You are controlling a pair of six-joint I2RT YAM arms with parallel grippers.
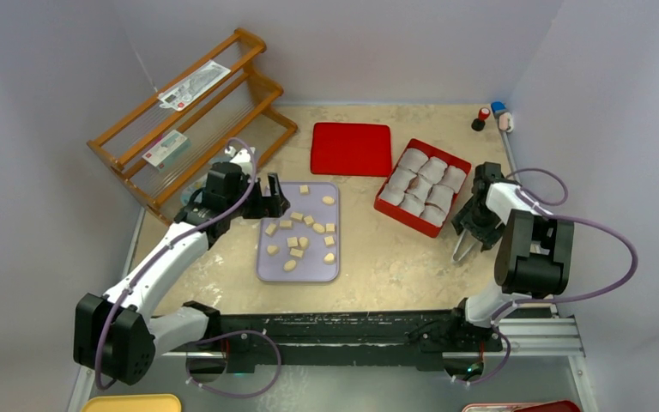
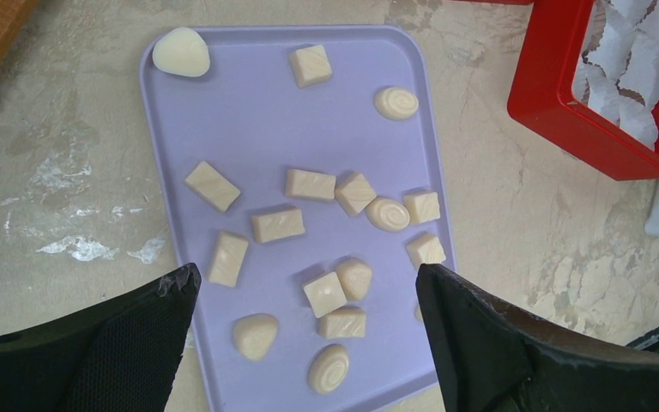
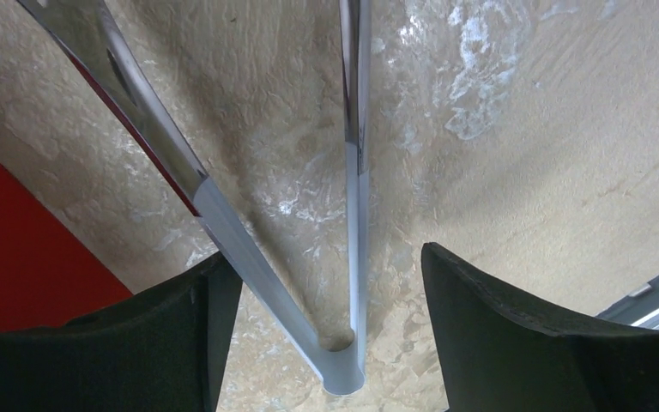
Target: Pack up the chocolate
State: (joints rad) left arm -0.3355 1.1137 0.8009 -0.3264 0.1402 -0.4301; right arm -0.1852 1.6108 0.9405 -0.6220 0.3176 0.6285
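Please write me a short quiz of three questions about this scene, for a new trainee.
1. True or false: the left gripper holds a piece of chocolate.
2. What is between the fingers of the right gripper? A) metal tongs B) a spoon C) a sponge
3. Fill in: the chocolate lies on a ___ tray.
Key: 1 false; 2 A; 3 lavender.

Left arm (image 1: pixel 163 257) and right arm (image 1: pixel 502 199) are wearing white shells between boxy black joint housings. A purple cable (image 1: pixel 626 240) is looping along each. Left gripper (image 2: pixel 306 268) and right gripper (image 3: pixel 326 253) are showing broad, matte-black, wedge-shaped fingers (image 2: pixel 94 352) with finely textured faces.
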